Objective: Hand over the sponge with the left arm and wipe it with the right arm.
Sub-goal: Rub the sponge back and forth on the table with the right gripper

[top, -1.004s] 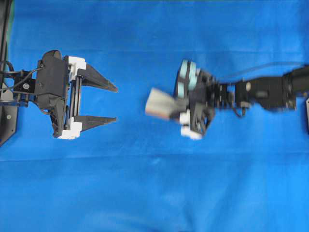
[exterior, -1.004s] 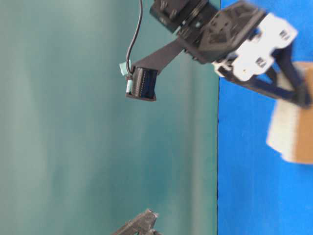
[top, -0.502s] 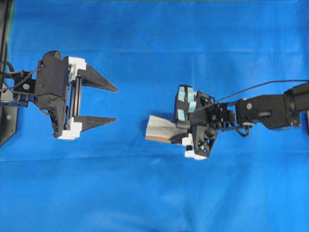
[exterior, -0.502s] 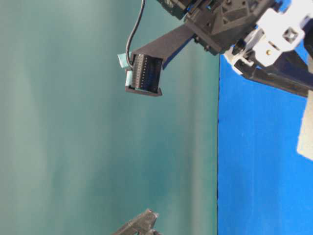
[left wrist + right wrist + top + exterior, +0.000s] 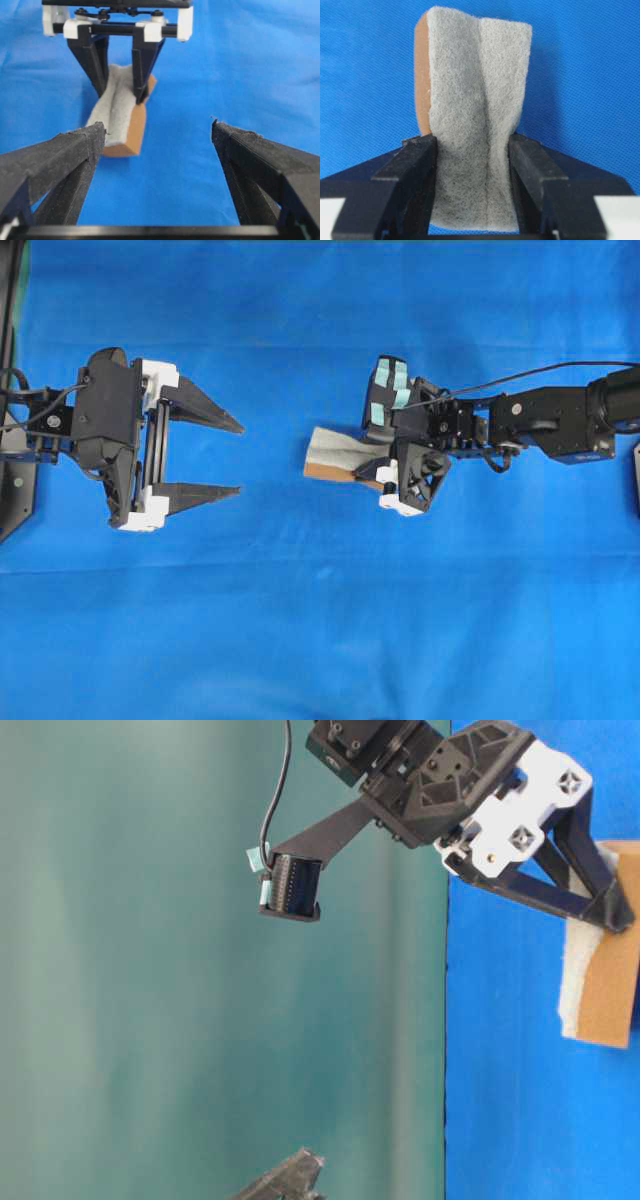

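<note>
Pinching the sponge (image 5: 475,120) between the right gripper (image 5: 372,476) fingers, grey face creased, tan layer to one side. Sponge out over the blue cloth (image 5: 320,620), mid-table; contact with cloth unclear, possibly just above. Left gripper (image 5: 238,458) facing it, well apart, jaws spread wide, holding nothing.

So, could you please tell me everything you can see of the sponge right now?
The sponge is a small soft rectangle with a fuzzy pale grey face and a tan-brown layer behind it. The right end effector pinches one end from both sides, creasing the grey face lengthwise. Its free end sticks out toward the open left end effector, with a gap between them. It sits over the blue cloth; whether it touches the cloth I cannot tell.
</note>
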`<state>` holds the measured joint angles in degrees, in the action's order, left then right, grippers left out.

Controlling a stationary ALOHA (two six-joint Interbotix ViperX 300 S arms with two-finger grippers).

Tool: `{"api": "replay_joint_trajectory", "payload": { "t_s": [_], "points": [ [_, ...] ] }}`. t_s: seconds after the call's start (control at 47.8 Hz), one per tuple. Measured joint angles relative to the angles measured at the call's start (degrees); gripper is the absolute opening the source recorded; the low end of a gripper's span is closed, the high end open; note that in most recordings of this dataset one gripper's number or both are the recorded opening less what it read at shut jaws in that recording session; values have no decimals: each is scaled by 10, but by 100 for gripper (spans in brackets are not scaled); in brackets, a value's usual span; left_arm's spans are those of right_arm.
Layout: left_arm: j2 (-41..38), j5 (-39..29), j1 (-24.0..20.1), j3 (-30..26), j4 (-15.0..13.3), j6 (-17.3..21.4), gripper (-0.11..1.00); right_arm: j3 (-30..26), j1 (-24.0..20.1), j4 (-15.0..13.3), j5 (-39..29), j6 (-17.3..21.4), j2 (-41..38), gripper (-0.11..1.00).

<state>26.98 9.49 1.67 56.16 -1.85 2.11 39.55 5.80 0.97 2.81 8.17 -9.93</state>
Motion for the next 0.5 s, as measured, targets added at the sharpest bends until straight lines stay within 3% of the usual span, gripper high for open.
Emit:
{"api": "replay_joint_trajectory", "payload": {
  "t_s": [0.439,0.502],
  "points": [
    [-1,0,0,0,0,0,92,0,-14,-2,0,-3,0,48],
    [-1,0,0,0,0,0,92,0,-17,-2,0,1,0,59]
  ]
}}
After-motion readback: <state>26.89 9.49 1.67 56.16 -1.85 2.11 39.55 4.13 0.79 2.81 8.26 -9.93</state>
